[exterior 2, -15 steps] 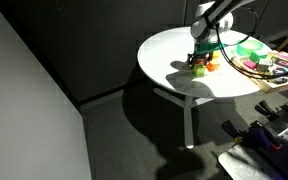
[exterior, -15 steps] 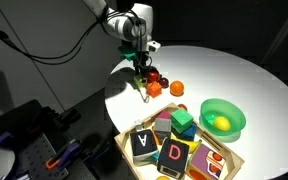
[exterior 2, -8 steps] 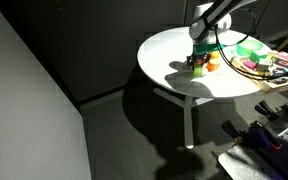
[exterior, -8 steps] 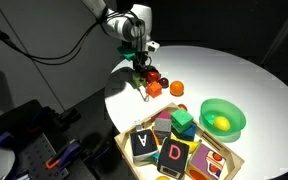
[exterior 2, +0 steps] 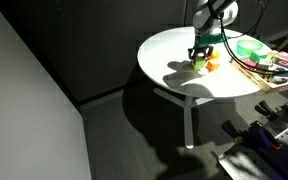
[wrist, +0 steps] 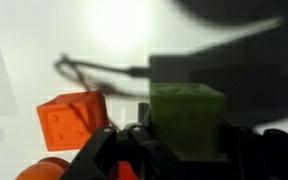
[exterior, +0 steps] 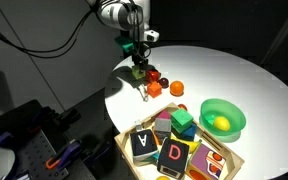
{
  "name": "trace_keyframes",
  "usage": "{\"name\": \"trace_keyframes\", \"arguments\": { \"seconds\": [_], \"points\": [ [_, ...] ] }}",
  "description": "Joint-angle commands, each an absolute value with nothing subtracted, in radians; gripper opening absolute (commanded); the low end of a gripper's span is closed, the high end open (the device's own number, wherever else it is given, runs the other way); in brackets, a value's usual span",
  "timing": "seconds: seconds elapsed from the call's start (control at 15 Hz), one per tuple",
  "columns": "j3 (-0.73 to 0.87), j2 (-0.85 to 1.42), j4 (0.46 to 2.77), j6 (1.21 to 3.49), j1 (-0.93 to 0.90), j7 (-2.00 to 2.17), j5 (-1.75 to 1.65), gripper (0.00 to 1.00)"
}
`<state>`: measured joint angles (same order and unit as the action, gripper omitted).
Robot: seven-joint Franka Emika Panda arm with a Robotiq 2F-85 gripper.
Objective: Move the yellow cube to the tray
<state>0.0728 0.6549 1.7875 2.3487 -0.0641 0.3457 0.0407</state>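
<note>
My gripper (wrist: 184,142) is shut on the yellow cube (wrist: 187,118), which looks olive in the gripper's shadow in the wrist view. A dark finger presses on each side of it. In both exterior views the gripper (exterior: 140,68) (exterior 2: 202,58) hangs over the left part of the round white table (exterior: 234,75), with the cube (exterior 2: 200,63) just above the surface. The light-wood tray (exterior: 123,137) sits at the table's near edge in an exterior view, well apart from the gripper, and holds lettered blocks and a green cube (exterior: 182,121).
An orange-red cube (wrist: 74,118) (exterior: 153,89) lies right beside the held cube. Red balls (exterior: 159,77) and an orange ball (exterior: 177,88) are close by. A round green bowl (exterior: 222,118) with something yellow inside stands right of the tray. Cables trail behind the arm.
The jaws have shut on the yellow cube. The arm has since risen a little, with the cube in the grip.
</note>
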Motion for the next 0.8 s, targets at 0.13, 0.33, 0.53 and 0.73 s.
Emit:
{"name": "trace_keyframes", "arguments": {
  "seconds": [0.13,0.33,0.53,0.73],
  "points": [
    [0.096,0.498,1.942,2.354,-0.045,0.327,0.035,0.25],
    [0.107,0.442,1.994,2.363,-0.015,0.316,0.046,0.25],
    [0.122,0.391,2.033,2.368,0.027,0.307,0.060,0.25],
    [0.136,0.347,2.060,2.370,0.077,0.291,0.079,0.25]
  ]
}}
